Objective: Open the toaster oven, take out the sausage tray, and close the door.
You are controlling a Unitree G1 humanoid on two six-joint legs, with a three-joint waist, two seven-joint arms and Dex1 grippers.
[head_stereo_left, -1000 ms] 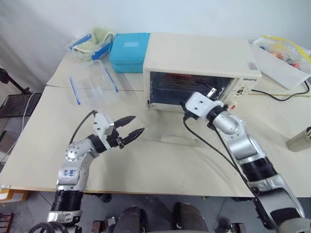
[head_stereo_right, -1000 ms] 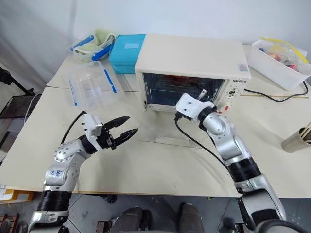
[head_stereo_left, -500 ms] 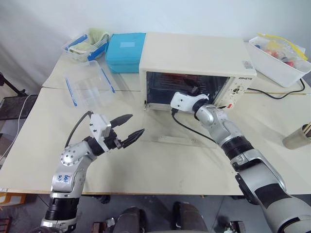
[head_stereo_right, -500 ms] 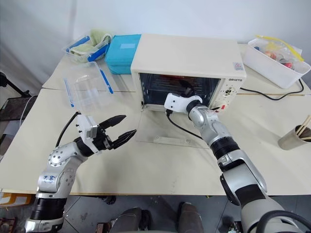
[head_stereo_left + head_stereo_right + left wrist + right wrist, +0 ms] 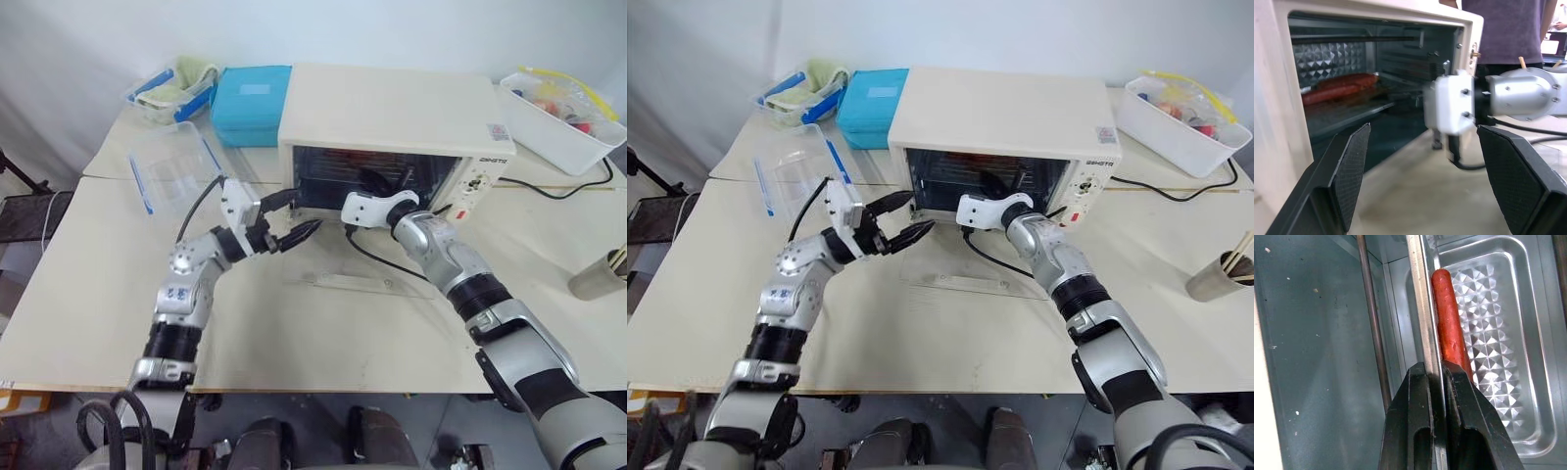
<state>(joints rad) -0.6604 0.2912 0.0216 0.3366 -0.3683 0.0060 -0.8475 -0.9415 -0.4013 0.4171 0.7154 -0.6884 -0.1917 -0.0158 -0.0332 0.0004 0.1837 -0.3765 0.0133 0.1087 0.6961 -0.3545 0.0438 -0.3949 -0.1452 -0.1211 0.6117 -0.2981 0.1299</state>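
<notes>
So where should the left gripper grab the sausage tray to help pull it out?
Take the sausage tray by its front rim, coming straight in through the oven's open front. The rim is a thin edge facing the opening, and the right gripper is shut on it. The open left gripper could pinch the free stretch on the left.

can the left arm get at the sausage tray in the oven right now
Probably yes. The door lies flat open, and the open left pincer sits just outside the left side of the toaster oven. The right pincer, shut on the sausage tray, takes up the right side.
</notes>
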